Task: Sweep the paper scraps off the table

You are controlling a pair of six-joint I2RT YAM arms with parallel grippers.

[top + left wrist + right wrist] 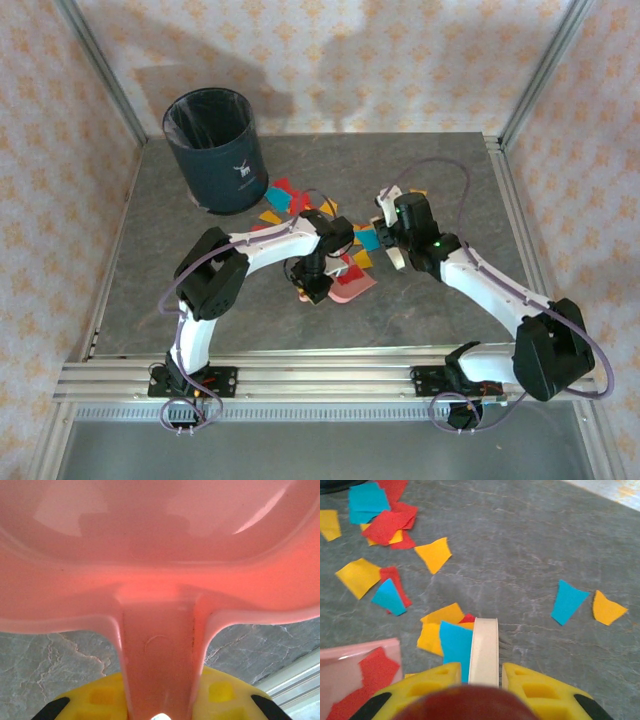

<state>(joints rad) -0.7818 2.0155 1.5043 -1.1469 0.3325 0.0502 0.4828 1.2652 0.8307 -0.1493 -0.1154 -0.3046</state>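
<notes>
1. The left gripper (160, 705) is clamped on the handle of the pink dustpan (160, 540). The handle runs between its yellow fingers (102, 697), and the pan's body spreads out ahead of them.
2. The right gripper (481, 675) is closed on the cream handle of a brush (485, 645). The handle stands upright between its fingers, and faint bristles show just beside it, low over the table (450, 180).
3. The paper scraps (385, 522), in red, yellow-orange and cyan, lie flat on the dark marbled table top. Most sit in a loose cluster between the dark round bin (213, 150) and the two grippers.
4. Several scraps overlap directly ahead of the brush. A cyan piece and yellow pieces there touch the handle's foot.
5. One cyan and one yellow scrap lie just beside each other, well apart from the main cluster, on the right of the right wrist view.
6. A red scrap rests on the dustpan's front edge.
7. The bin stands upright at the far left of the table.
</notes>
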